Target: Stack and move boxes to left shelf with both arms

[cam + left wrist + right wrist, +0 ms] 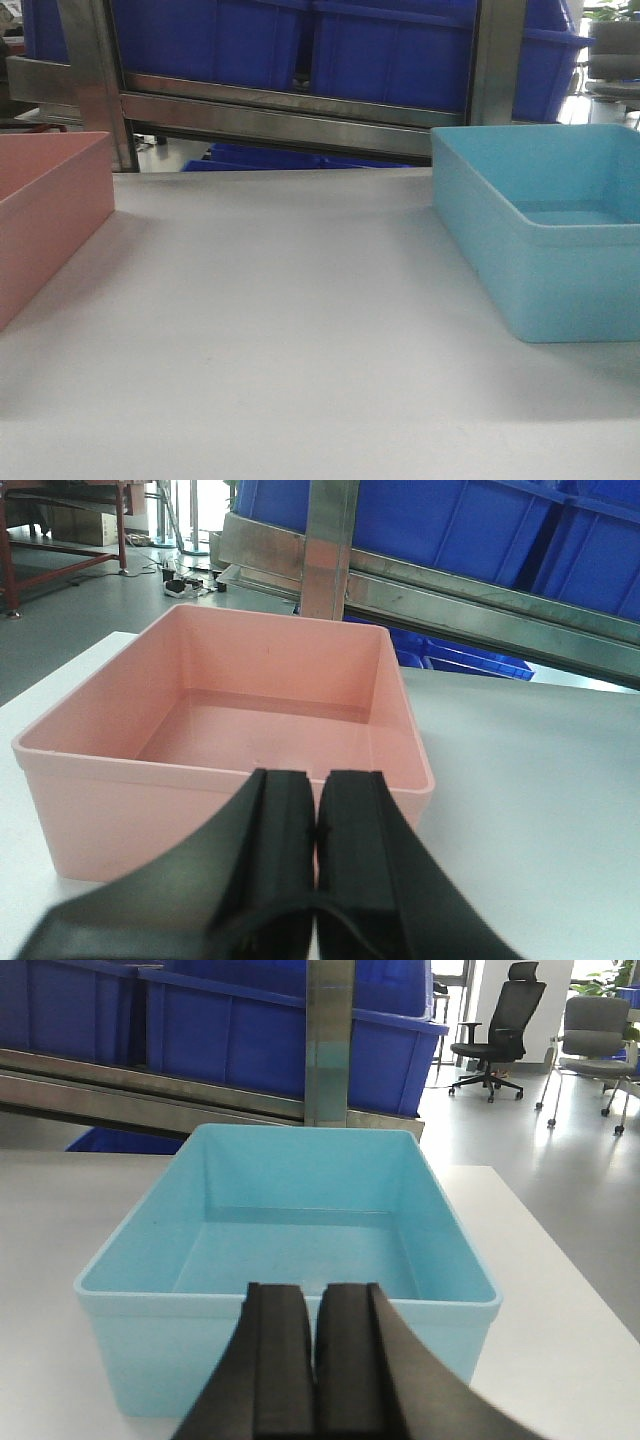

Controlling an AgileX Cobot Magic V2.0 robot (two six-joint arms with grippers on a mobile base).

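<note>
Pre-grasp: left tool and right tool, both pressed together, empty, face pink box and blue box, well apart on desk; likely next: spread, grip rim, stack.

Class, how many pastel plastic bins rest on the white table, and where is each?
2. The salmon-pink rectangular plastic bin sits on the left of the white table; the sky-blue rectangular plastic bin sits on the right. Both are empty, and no others seem hidden.
</note>
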